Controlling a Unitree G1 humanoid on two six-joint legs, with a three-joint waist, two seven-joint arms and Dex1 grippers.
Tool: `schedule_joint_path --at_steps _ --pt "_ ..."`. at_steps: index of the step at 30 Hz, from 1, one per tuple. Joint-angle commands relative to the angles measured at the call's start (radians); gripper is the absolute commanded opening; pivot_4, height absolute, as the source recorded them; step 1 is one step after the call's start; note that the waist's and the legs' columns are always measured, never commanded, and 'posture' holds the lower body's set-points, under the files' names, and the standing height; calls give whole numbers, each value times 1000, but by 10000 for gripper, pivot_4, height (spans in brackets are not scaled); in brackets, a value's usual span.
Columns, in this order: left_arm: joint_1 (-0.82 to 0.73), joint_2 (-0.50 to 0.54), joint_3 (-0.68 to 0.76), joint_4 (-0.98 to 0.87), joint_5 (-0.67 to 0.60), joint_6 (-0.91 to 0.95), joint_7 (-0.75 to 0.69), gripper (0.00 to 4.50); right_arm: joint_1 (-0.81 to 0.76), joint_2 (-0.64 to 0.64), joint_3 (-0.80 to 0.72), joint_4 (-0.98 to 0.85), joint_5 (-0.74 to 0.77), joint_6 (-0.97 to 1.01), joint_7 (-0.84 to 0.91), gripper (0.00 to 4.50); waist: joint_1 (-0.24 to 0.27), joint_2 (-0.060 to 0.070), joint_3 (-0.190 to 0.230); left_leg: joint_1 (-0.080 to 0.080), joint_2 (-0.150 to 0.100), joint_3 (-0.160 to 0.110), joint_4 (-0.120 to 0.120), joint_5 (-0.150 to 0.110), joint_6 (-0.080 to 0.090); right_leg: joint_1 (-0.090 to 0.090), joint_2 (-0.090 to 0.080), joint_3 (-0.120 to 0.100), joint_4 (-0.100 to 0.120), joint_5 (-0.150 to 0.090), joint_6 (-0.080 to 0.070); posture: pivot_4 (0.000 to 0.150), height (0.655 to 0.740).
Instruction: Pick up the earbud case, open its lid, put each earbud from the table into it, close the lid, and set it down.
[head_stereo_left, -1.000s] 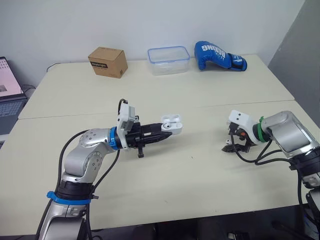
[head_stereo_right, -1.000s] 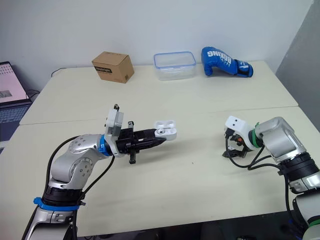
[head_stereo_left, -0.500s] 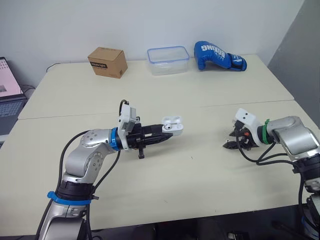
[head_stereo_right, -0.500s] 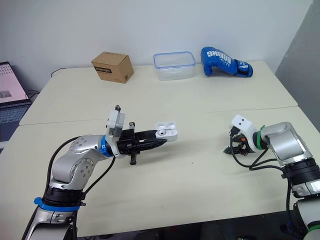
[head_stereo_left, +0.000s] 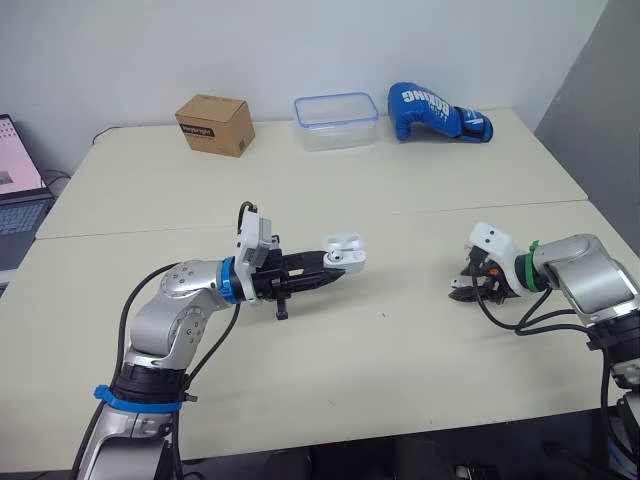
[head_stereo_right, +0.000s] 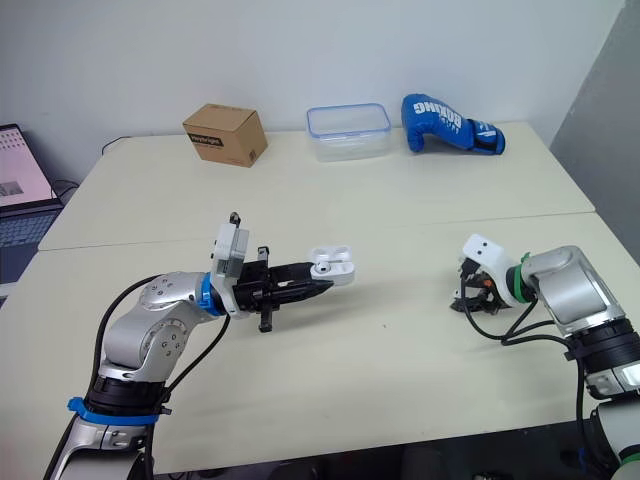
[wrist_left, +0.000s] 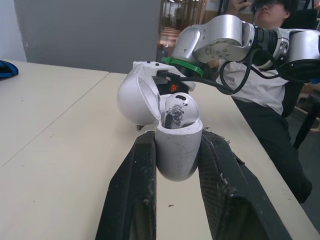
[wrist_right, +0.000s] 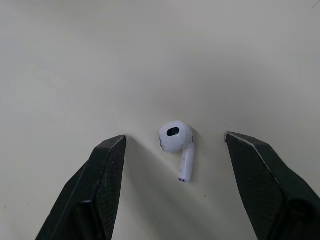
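My left gripper (head_stereo_left: 335, 268) is shut on the white earbud case (head_stereo_left: 343, 254) and holds it a little above the middle of the table. In the left wrist view the case (wrist_left: 177, 150) stands upright between the black fingers (wrist_left: 142, 170), its lid (wrist_left: 134, 97) swung open, with one earbud (wrist_left: 177, 111) seated inside. A second white earbud (wrist_right: 176, 136) lies on the table. My right gripper (wrist_right: 174, 141) is open and straddles it low over the table, one finger on each side without touching. The head views show that gripper (head_stereo_left: 468, 290) at the table's right.
Along the far edge stand a cardboard box (head_stereo_left: 213, 123), a clear plastic container (head_stereo_left: 336, 120) and a blue boxing glove (head_stereo_left: 437, 112). A laptop (head_stereo_left: 15, 190) sits past the table's left edge. A seated person (wrist_left: 260, 75) shows behind my right arm in the left wrist view.
My right wrist has shifted slightly to the right while its fingertips stay low at the same spot on the table. The left gripper and case have barely moved.
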Motion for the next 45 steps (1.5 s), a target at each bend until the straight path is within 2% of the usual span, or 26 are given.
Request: schedule_joint_path --at_steps 1,7,8,15,22,30,39,44,45 --pt "0 8 5 -40 -8 -10 0 8022 -16 -4 11 -15 -10 -1 4 26683 0 0 0 0 0 0 0 0 0 0 0 0 0 0 0 1500 7307" --pt "1 11 4 -38 -7 -11 -1 8022 -6 -7 12 -27 -9 2 1 4948 0 0 0 0 0 0 0 0 0 0 0 0 0 0 0 1500 7307" --pt "0 11 4 -37 -7 -12 0 8022 -3 -10 13 -30 -9 3 2 3800 0 0 0 0 0 0 0 0 0 0 0 0 0 0 0 1500 7307" --pt "0 9 1 -41 -9 -7 2 8022 14 -81 53 -94 -38 -88 70 3831 0 0 0 0 0 0 0 0 0 0 0 0 0 0 0 1500 7307" --pt "-11 1 -5 -32 -9 -8 4 8022 -30 -175 133 -234 -8 -162 329 3831 0 0 0 0 0 0 0 0 0 0 0 0 0 0 0 1500 7307" --pt "-2 -1 -7 -32 -8 -22 8 8022 -104 -125 244 -117 -154 -291 345 3831 0 0 0 0 0 0 0 0 0 0 0 0 0 0 0 1500 7307" --pt "17 10 -4 -40 -9 -28 6 8022 -109 -89 253 -68 -223 -322 355 3831 1 0 0 0 0 0 0 0 0 0 0 0 0 0 0 1500 7307" --pt "17 11 -5 -37 -9 -31 2 8022 -102 -85 250 -76 -249 -314 338 20242 1 0 0 1 0 0 0 0 0 0 0 0 0 0 0 1500 7307" --pt "17 11 -5 -36 -8 -32 1 8022 -101 -85 249 -78 -252 -309 335 20242 0 0 0 1 0 0 0 0 0 1 0 0 0 0 0 1500 7307"
